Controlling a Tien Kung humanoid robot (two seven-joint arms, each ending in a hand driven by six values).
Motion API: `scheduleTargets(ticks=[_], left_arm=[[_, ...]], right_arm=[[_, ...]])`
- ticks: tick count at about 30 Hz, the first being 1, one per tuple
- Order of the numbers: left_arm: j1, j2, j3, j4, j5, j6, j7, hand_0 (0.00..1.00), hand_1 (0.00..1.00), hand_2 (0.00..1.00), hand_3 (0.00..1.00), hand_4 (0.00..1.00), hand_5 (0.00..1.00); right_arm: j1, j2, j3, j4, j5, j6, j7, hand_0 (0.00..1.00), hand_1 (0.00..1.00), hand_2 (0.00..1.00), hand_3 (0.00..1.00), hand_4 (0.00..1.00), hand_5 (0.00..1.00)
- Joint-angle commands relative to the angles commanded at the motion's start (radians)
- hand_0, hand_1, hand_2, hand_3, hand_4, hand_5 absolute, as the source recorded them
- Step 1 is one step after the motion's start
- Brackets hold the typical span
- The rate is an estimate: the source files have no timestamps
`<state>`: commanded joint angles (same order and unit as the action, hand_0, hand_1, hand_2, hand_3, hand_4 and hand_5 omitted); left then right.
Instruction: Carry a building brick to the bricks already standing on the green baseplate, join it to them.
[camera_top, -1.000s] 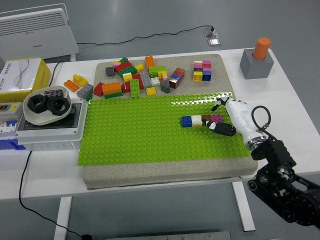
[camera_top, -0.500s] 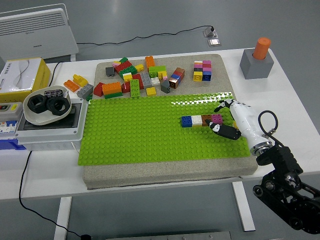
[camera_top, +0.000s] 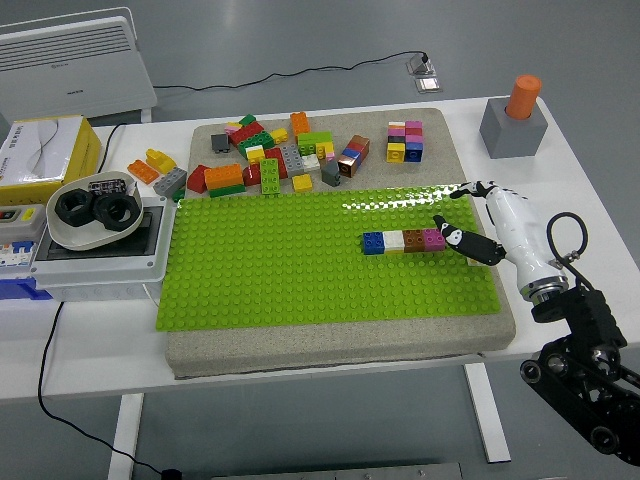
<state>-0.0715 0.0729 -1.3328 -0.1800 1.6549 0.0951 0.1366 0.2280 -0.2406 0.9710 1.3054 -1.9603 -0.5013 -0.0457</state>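
Observation:
A row of joined bricks (camera_top: 404, 241), blue, white, brown and pink, stands on the green baseplate (camera_top: 300, 270) right of centre. My right hand (camera_top: 478, 225), white with black fingertips, hovers just right of the row's pink end, fingers spread and holding nothing. A pile of loose bricks (camera_top: 275, 158) lies on the mat behind the baseplate. A small stacked block of pink, yellow and blue bricks (camera_top: 404, 142) stands at the back right. The left arm is out of view.
A grey block with an orange cylinder (camera_top: 514, 118) stands at the table's far right. A grey box with a bowl of black rings (camera_top: 92, 212) sits at the left, and a yellow box (camera_top: 40, 150) behind it.
My right hand has drawn back to the right, away from the brick row, and its fingers have come off the pink end. The row stays in place.

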Motion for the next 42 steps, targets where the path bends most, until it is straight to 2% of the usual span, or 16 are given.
scheduleTargets(ticks=[3,4,9,10,15,16,21,22,27,28,33,34,39,40,42], left_arm=[[0.000,0.000,0.011,0.000,-0.016,0.002,-0.001,0.695,0.495,0.468,0.583,0.338,0.079],[0.001,0.000,0.015,0.000,-0.024,0.001,-0.001,0.692,0.494,0.467,0.582,0.342,0.068],[-0.011,0.002,0.020,0.000,-0.014,-0.022,0.023,0.692,0.494,0.467,0.582,0.342,0.068],[-0.015,0.002,0.020,0.000,-0.002,-0.027,0.030,0.698,0.501,0.468,0.578,0.356,0.084],[-0.017,0.000,0.016,0.000,0.026,-0.031,0.049,0.698,0.501,0.468,0.578,0.356,0.084],[-0.016,-0.001,0.016,0.000,0.026,-0.031,0.050,0.696,0.501,0.464,0.575,0.360,0.095],[-0.011,-0.003,0.000,0.000,0.048,-0.036,0.061,0.696,0.501,0.464,0.575,0.360,0.095],[-0.010,-0.004,-0.004,0.000,0.052,-0.035,0.062,0.697,0.499,0.450,0.572,0.368,0.126],[0.001,-0.005,-0.014,0.000,0.048,-0.029,0.061,0.697,0.499,0.450,0.572,0.368,0.126],[0.003,-0.006,-0.016,0.000,0.048,-0.028,0.060,0.697,0.498,0.437,0.569,0.370,0.145],[0.007,-0.013,-0.017,0.000,0.055,-0.030,0.063,0.697,0.498,0.437,0.569,0.370,0.145],[0.007,-0.014,-0.018,0.000,0.057,-0.030,0.063,0.696,0.496,0.436,0.564,0.371,0.167],[0.008,-0.020,-0.016,0.000,0.057,-0.030,0.064,0.696,0.496,0.436,0.564,0.371,0.167],[0.008,-0.020,-0.015,0.000,0.056,-0.030,0.064,0.694,0.499,0.444,0.565,0.373,0.185],[0.007,-0.022,-0.013,0.000,0.054,-0.030,0.063,0.694,0.499,0.444,0.565,0.373,0.185]], right_arm=[[0.000,-0.002,0.001,0.003,0.009,-0.006,0.010,0.687,0.677,0.701,0.634,0.715,0.443],[0.000,-0.002,0.001,0.005,0.014,-0.010,0.016,0.629,0.615,0.619,0.626,0.686,0.361],[-0.003,0.000,0.013,0.013,0.038,-0.024,0.046,0.629,0.615,0.619,0.626,0.686,0.361],[-0.003,0.000,0.012,0.015,0.040,-0.026,0.049,0.401,0.435,0.521,0.624,0.688,0.240],[-0.004,-0.003,0.012,0.026,0.046,-0.034,0.058,0.401,0.435,0.521,0.624,0.688,0.240],[-0.005,-0.003,0.012,0.028,0.047,-0.036,0.059,0.239,0.324,0.438,0.625,0.743,0.200],[-0.009,-0.003,0.009,0.030,0.058,-0.044,0.068,0.239,0.324,0.438,0.625,0.743,0.200],[-0.009,-0.003,0.008,0.030,0.060,-0.045,0.070,0.187,0.270,0.406,0.630,0.800,0.210],[-0.006,-0.003,0.005,0.037,0.067,-0.045,0.076,0.187,0.270,0.406,0.630,0.800,0.210],[-0.005,-0.003,0.004,0.038,0.068,-0.045,0.077,0.172,0.249,0.385,0.590,0.819,0.227],[-0.006,-0.002,0.005,0.043,0.080,-0.049,0.084,0.172,0.249,0.385,0.590,0.819,0.227],[-0.006,-0.002,0.006,0.044,0.082,-0.050,0.085,0.139,0.215,0.320,0.499,0.828,0.238],[-0.006,-0.002,0.005,0.053,0.073,-0.044,0.077,0.139,0.215,0.320,0.499,0.828,0.238],[-0.006,-0.002,0.004,0.055,0.070,-0.043,0.075,0.286,0.326,0.338,0.410,0.825,0.238],[-0.007,-0.001,0.005,0.059,0.055,-0.033,0.069,0.286,0.326,0.338,0.410,0.825,0.238]])
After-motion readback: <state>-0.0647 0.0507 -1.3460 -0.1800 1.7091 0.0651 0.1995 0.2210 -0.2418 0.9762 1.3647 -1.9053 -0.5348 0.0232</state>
